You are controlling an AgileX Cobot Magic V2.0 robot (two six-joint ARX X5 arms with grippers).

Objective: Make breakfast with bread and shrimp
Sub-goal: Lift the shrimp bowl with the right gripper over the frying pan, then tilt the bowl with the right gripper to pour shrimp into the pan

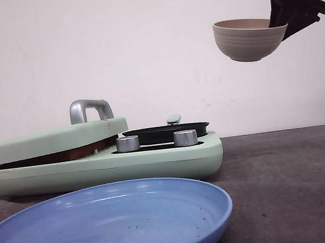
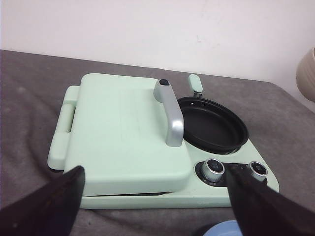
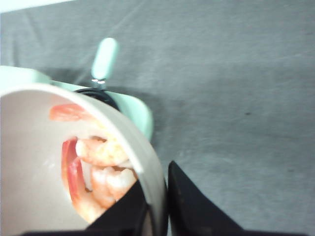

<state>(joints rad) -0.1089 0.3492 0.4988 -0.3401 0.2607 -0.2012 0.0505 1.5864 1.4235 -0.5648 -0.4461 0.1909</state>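
My right gripper (image 1: 278, 21) is shut on the rim of a beige ribbed bowl (image 1: 247, 40), holding it high in the air to the right of the mint-green cooker (image 1: 155, 161). In the right wrist view one finger is inside the bowl (image 3: 29, 162) and one outside, and pink-orange shrimp (image 3: 101, 172) lie in it. The cooker's lid (image 2: 123, 128) is down. A brown edge (image 1: 65, 154) in the gap under the lid may be the bread, which is otherwise hidden. My left gripper (image 2: 157, 206) hangs open in front of the cooker, holding nothing.
A black round pan (image 1: 165, 133) with a mint handle (image 3: 105, 58) sits on the cooker's right half, behind two silver knobs (image 1: 128, 143) (image 1: 185, 137). The lid has a silver handle (image 2: 170, 115). A blue plate (image 1: 104, 229) lies on the dark table nearest the camera.
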